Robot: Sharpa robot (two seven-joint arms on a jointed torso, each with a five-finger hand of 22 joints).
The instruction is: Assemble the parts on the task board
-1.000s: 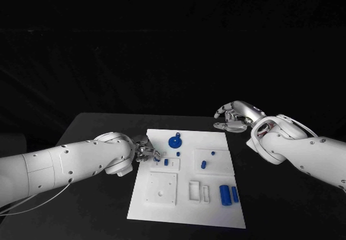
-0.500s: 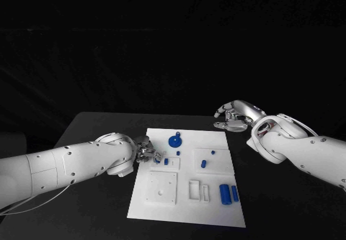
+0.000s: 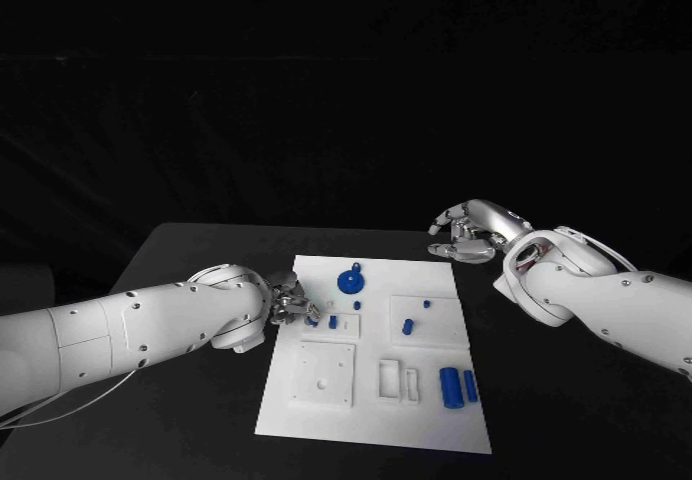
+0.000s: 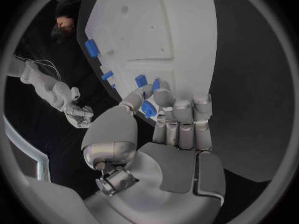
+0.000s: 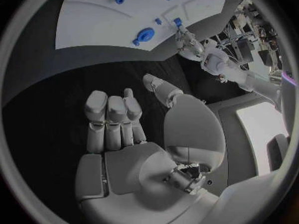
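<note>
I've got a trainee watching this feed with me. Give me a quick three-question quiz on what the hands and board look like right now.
1. True or false: the left hand holds a small blue part between its fingers.
2. Where is the right hand? A) pressing on the board B) off the task board, beyond its far right corner, holding nothing C) gripping the two blue cylinders
3. Fill in: the round blue disc part lies near the board's ____ edge, as the head camera sees it.

Key: 1 true; 2 B; 3 far
</note>
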